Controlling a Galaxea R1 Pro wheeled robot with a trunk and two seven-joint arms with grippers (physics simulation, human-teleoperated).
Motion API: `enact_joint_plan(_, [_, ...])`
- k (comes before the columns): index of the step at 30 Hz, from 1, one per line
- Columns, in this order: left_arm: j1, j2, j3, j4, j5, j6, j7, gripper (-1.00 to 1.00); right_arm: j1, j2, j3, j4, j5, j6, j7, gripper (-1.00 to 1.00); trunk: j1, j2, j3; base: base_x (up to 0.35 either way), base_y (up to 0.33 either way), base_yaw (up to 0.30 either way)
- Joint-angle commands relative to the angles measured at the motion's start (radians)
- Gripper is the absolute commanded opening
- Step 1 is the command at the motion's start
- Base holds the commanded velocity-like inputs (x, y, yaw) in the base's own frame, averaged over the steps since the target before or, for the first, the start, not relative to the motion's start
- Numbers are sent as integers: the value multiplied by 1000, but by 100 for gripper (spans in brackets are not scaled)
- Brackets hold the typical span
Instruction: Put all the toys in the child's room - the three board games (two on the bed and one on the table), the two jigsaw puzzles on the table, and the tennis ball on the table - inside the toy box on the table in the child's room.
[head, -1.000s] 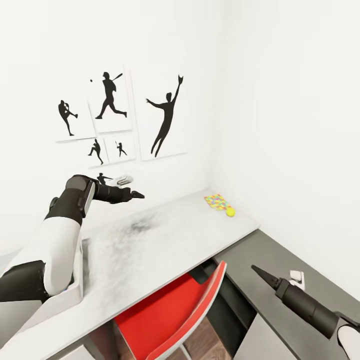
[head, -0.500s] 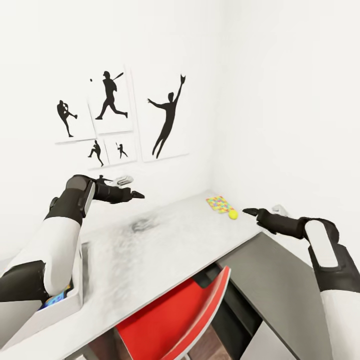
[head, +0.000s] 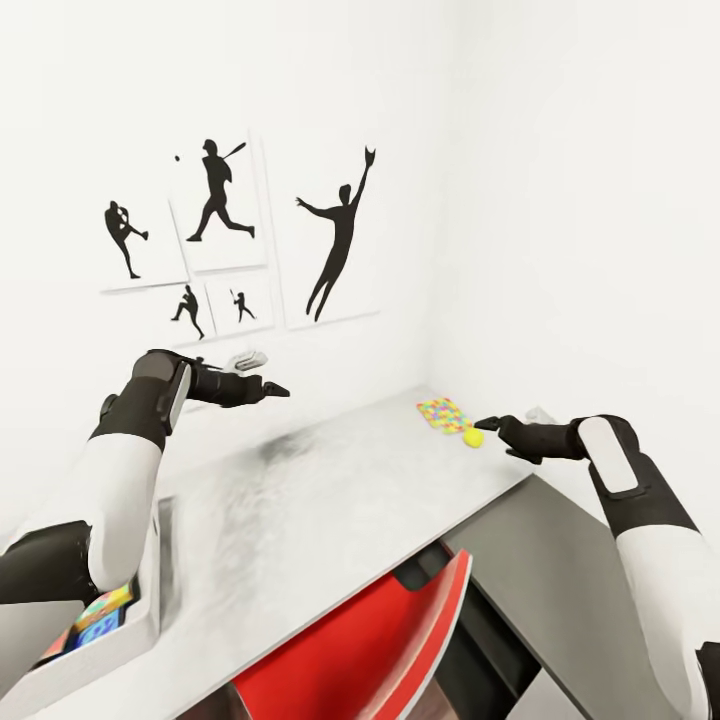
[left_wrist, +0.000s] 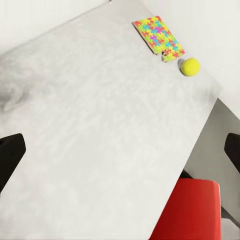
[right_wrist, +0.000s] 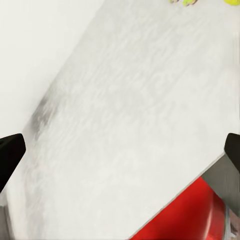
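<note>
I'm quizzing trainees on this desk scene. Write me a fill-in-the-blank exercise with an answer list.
1. The small yellow-green tennis ball lies on the pale grey desk top beside the flat multicoloured ____ puzzle slab.
2. The chair tucked under the desk is ____.
3. The gripper nearest the ball is the ____ gripper.
4. The framed wall prints show black ____ of athletes.

Missing words: jigsaw; red; right; silhouettes

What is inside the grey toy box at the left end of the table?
Inside the toy box, colourful printed covers show, red, yellow and blue. The left arm covers the rest, so their number is unclear.
</note>
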Motion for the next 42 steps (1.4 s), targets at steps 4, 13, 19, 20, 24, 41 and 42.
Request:
enact_joint_plan(4, [-1, -1, 4, -1, -10, 4, -9, 100, -2, 0, 6, -1, -10, 4, -12, 100, 1, -2, -2, 121, 28, 0])
enact_joint_plan(13, [-1, -6, 4, -1, -12, 5, -10, 100, -2, -2, 20, -1, -9, 4, -19, 100, 1, -2, -2, 146, 25, 0])
enact_joint_plan(19, [-1, -8, 4, -1, -12, 6, -10, 100, -2, -2, 23, 0, -8, 4, -20, 100, 1, -2, -2, 135, -157, 0])
enact_joint_plan(20, [-1, -9, 4, -1, -12, 6, -11, 100, -2, -2, 24, 0, -8, 4, -20, 100, 1, -2, -2, 131, -102, 0])
enact_joint_plan(24, [-1, -9, 5, -1, -12, 6, -11, 100, -2, -2, 24, 0, -8, 4, -21, 100, 1, -2, -2, 65, -48, 0])
enact_joint_plan(41, [-1, -13, 5, -1, -12, 6, -10, 100, -2, 3, 26, -2, -8, 4, -21, 100, 1, -2, -2, 71, -68, 0])
enact_joint_plan(42, [-1, -13, 5, 0, -12, 7, -10, 100, -2, 3, 26, -2, -8, 4, -21, 100, 1, -2, -2, 7, -13, 0])
